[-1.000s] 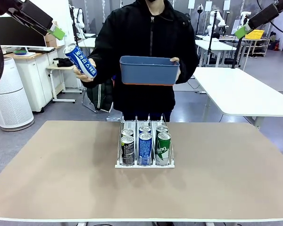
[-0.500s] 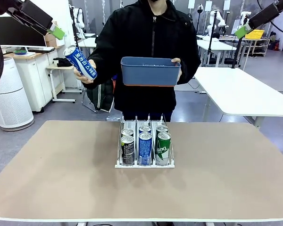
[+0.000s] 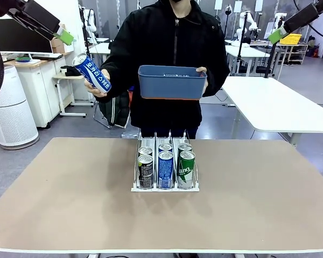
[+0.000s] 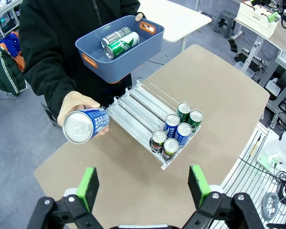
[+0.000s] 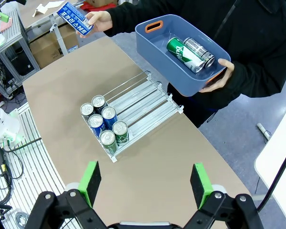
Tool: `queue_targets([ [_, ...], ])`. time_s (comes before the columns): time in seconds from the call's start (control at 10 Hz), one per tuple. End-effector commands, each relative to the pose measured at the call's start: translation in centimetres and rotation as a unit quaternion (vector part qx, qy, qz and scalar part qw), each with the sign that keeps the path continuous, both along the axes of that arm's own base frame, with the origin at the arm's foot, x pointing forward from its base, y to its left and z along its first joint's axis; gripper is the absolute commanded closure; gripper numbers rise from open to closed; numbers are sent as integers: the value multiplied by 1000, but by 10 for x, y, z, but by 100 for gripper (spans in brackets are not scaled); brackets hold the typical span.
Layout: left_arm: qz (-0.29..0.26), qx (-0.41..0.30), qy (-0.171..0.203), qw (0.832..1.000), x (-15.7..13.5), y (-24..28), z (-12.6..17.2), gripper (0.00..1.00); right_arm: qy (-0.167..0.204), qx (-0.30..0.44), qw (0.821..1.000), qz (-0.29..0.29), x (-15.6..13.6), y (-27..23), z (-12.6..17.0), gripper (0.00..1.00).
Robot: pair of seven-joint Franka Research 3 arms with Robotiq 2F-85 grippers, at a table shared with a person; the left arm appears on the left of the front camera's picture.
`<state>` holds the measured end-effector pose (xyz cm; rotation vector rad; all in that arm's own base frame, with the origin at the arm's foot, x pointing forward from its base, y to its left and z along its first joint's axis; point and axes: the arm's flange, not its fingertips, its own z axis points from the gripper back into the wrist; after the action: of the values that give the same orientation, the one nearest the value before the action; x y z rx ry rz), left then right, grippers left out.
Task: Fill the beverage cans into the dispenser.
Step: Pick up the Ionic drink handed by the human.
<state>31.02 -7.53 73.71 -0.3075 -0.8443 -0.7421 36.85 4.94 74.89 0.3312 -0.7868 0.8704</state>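
1. Front view: the dispenser (image 3: 164, 185) sits mid-table, toward the person's side. Six cans stand upright at its near end, two per lane. The front row is a black can (image 3: 145, 172), a blue can (image 3: 166, 170) and a green can (image 3: 186, 170).
2. The far parts of all three lanes are bare, as the left wrist view shows.
3. Across the table (image 3: 70, 188), the person holds a blue-and-white can (image 3: 92, 71) tilted in one hand (image 3: 96, 88), up in the air and off to the robot's left of the dispenser.
4. The person's other hand (image 3: 202, 72) holds a blue bin (image 3: 170, 81) level at chest height, above the dispenser's far end.
5. In the right wrist view, two more cans lie on their sides in the bin, touching: a green bin can (image 5: 180, 49) and a silver-and-dark one (image 5: 198, 50).
6. The left gripper (image 4: 143, 185) hangs high above the table, jaws spread wide with nothing between them.
7. The right gripper (image 5: 145, 182) hangs high on the other side, also released and empty.
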Motion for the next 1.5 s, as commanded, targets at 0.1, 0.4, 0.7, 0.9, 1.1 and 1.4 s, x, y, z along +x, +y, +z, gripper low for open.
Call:
queue_targets([
  [0.1,2,31,17,999,15,7,2,0,1,5,1000,2,1,-1,-1,0],
  [0.4,8,55,31,998,35,13,2,0,1,5,1000,2,1,-1,-1,0],
  [0.7,2,81,45,996,57,14,-6,0,1,5,1000,2,1,-1,-1,0],
  [0.9,5,91,38,995,66,7,-14,0,1,5,1000,2,1,-1,-1,0],
  [1.1,-14,102,16,995,85,11,-22,0,1,5,1000,2,1,-1,-1,0],
  [1.4,-31,106,10,994,104,6,-30,0,1,5,1000,2,1,-1,-1,0],
])
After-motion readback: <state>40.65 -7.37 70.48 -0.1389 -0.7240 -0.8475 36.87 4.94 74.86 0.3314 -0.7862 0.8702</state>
